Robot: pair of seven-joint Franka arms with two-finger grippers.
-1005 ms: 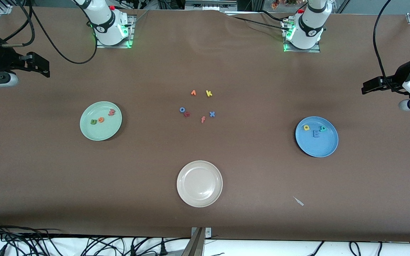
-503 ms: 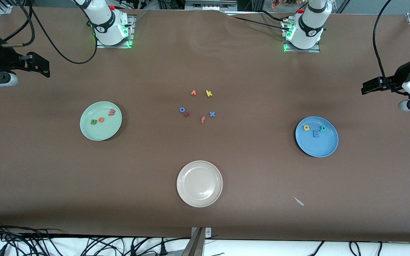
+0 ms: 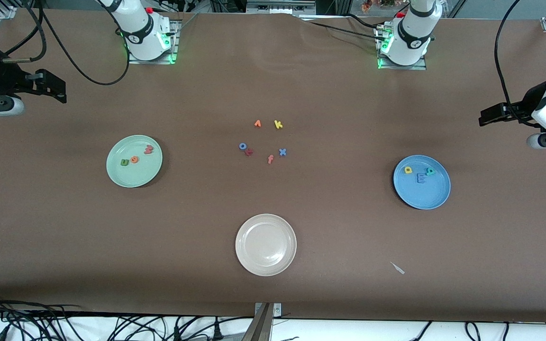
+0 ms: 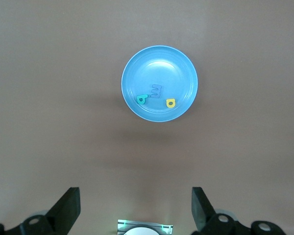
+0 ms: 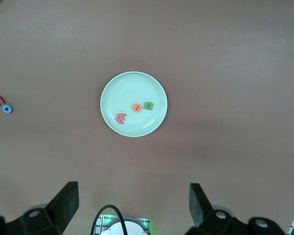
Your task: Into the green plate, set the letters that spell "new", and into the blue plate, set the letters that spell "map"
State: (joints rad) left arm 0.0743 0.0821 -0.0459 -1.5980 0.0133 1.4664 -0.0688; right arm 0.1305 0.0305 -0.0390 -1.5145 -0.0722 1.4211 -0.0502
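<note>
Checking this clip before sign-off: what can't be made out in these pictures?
- Left gripper: left wrist view's edge cuts off the open fingers' bases.
- Right gripper: likewise in the right wrist view.
- Small pale sliver near the round cream-white plate: too small to identify.
- Dark red foam letter beside the blue foam "o": too small to read.

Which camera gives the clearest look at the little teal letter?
The left wrist view: the teal "p" lies large and unobstructed in the blue plate. The front view shows it smaller. The right wrist view misses it.
</note>
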